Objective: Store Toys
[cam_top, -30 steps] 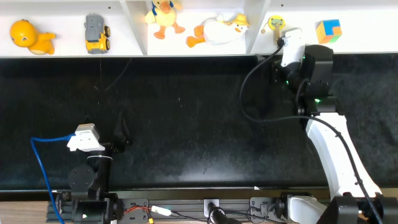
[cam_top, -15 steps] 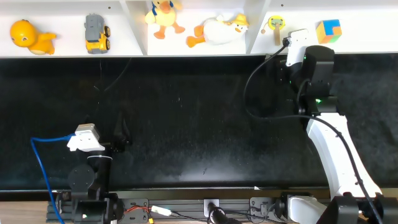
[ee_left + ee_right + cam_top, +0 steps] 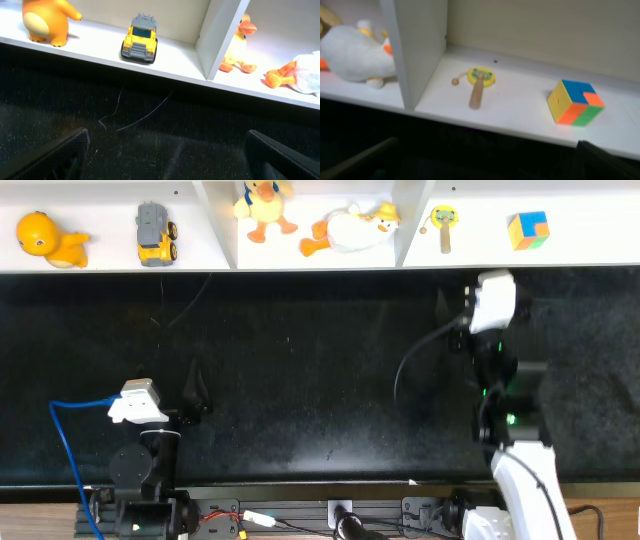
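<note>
The task is judged all but done: every toy seen is already lodged in the shelf [image 3: 520, 117]. Ahead of the right gripper [image 3: 485, 167] the rattle [image 3: 479, 86] and cube [image 3: 575, 102] are laid, apart from each other. That gripper is held spread and empty, raised, near the shelf edge. The left gripper [image 3: 167, 140], likewise parted and empty, is pointed at the truck [image 3: 140, 44] from well off.

A blue cable [image 3: 75, 405] loops over the black mat [image 3: 300, 380].
</note>
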Controlling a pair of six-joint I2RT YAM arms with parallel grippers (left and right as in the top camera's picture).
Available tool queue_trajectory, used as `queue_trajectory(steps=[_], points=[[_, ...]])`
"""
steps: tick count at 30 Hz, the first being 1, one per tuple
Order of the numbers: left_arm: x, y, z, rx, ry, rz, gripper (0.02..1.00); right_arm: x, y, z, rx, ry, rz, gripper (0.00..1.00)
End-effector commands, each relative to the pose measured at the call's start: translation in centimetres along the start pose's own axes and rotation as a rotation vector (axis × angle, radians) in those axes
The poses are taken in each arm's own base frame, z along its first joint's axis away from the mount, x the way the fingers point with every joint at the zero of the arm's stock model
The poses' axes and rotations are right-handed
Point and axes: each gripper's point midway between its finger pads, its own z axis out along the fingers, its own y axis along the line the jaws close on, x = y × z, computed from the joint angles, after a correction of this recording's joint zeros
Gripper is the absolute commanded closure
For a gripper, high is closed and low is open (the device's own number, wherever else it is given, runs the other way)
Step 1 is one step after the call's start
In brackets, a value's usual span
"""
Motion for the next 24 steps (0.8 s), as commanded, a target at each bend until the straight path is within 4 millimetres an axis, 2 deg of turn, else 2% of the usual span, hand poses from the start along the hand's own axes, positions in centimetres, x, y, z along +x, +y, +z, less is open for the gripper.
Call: queue_trajectory(steps=[1, 10, 17, 24], points=[[-0.1, 0.1, 0.0, 0.001, -0.007, -0.008, 0.02, 2.0, -0.1, -2.4, 0.029, -0.042, -0.003, 0.005], [-0.1, 0.1, 0.0, 0.001, -0.007, -0.008, 0.02, 4.2, -0.8, -6.5, 0.095, -0.103, 0.003, 0.007], [-0.1, 0.1, 0.0, 0.001, -0.007, -0.008, 0.023, 6.3, -0.3, -7.6, 0.102, -0.15, 0.057, 0.005], [-0.1, 0.1, 0.0, 0.001, -0.007, -0.008, 0.02, 6.9, 0.0, -8.4, 0.1, -0.209, 0.112, 0.007]])
